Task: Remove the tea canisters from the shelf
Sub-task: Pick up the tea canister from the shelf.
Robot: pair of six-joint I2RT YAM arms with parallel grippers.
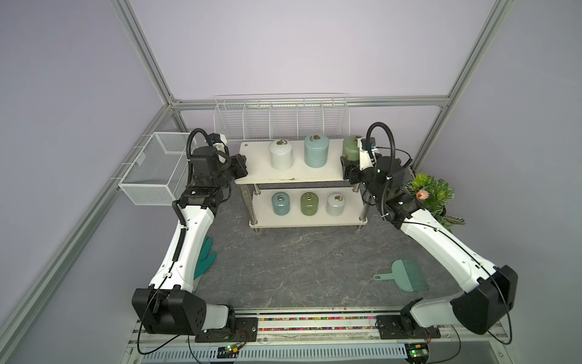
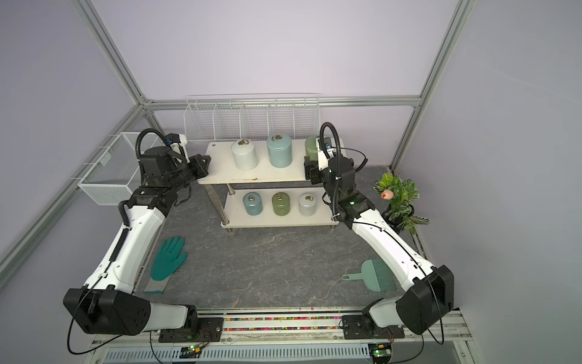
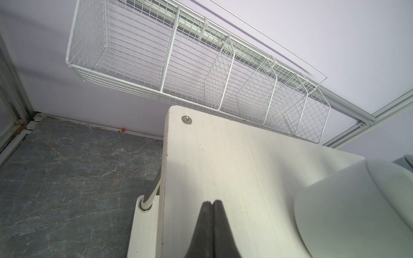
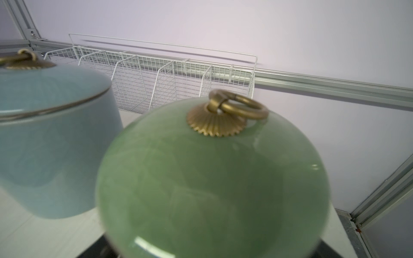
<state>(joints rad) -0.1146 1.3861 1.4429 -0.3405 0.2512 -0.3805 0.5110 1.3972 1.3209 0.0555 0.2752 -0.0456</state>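
Observation:
The shelf [image 1: 258, 170] carries three tea canisters on its top board: white [image 1: 281, 154], pale blue [image 1: 316, 151] and green [image 1: 351, 148]. The lower board holds a pale blue one [image 1: 280, 204], a green one [image 1: 309, 204] and a white one [image 1: 335, 204]. My left gripper [image 1: 242, 167] hovers shut and empty over the top board's left end [image 3: 223, 167], beside the white canister [image 3: 357, 212]. My right gripper [image 1: 349, 164] is closed around the top green canister [image 4: 212, 178] from the front. That canister fills the right wrist view and hides the fingertips.
A white wire basket [image 1: 154, 171] hangs at the left wall and a divided wire rack [image 1: 280, 119] runs behind the shelf. A teal glove [image 2: 167, 261] lies near the left arm, a teal brush [image 1: 403, 275] front right, and a potted plant [image 1: 431, 189] beside the right arm.

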